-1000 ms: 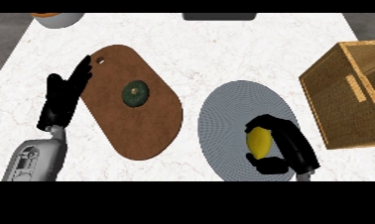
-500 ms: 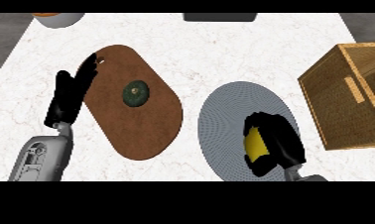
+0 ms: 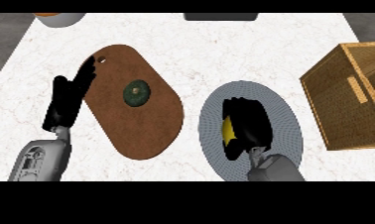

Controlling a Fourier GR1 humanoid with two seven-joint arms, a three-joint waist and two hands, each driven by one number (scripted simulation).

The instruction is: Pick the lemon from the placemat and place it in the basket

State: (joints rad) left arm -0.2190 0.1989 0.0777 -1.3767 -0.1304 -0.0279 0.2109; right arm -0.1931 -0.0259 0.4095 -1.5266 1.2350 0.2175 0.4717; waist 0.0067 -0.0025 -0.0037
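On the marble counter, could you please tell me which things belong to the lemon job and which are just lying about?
Belonging to the job:
- yellow lemon
- round grey placemat
- woven wooden basket
- black right hand, curled round the lemon

Just lying about:
- brown oval cutting board
- dark green round vegetable on it
- black left hand, resting open at the board's edge

Place: kitchen
Surface: white marble counter (image 3: 219,54)
Wares: wooden board (image 3: 139,119), grey placemat (image 3: 282,119), wicker basket (image 3: 348,94), bowl (image 3: 58,18)
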